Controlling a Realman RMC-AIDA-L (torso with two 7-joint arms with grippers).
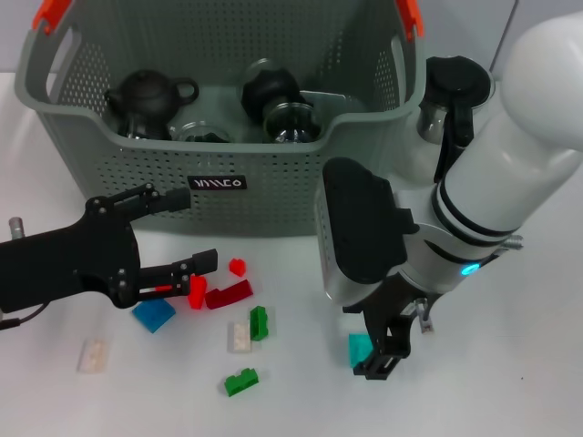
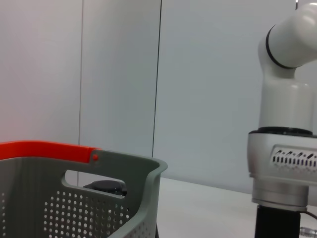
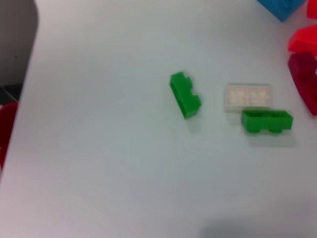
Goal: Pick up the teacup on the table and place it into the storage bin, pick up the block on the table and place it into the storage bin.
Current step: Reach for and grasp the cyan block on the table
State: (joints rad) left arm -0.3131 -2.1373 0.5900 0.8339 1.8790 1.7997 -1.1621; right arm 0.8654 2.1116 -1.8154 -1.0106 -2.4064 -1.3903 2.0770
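Observation:
The grey storage bin [image 1: 228, 196] stands at the back of the table and its orange-clipped corner [image 2: 99, 188] shows at the lower left of the left wrist view. Loose blocks lie in front of it: red [image 1: 197, 291], dark red [image 1: 230, 294], blue [image 1: 153, 315], green [image 1: 259, 323] [image 3: 185, 94], white [image 1: 239, 337] [image 3: 247, 95]. My left gripper [image 1: 187, 232] is open, raised in front of the bin, with the red block well below it. My right gripper [image 1: 381, 357] is down at the table against a teal block [image 1: 359, 349]. No teacup shows plainly on the table.
Inside the bin sit a black teapot [image 1: 150, 96] and glass vessels [image 1: 291, 123]. A glass vessel with a black lid [image 1: 451, 86] stands right of the bin, partly behind my right arm. Another green block [image 1: 241, 381] and a pale block [image 1: 92, 355] lie nearer the front.

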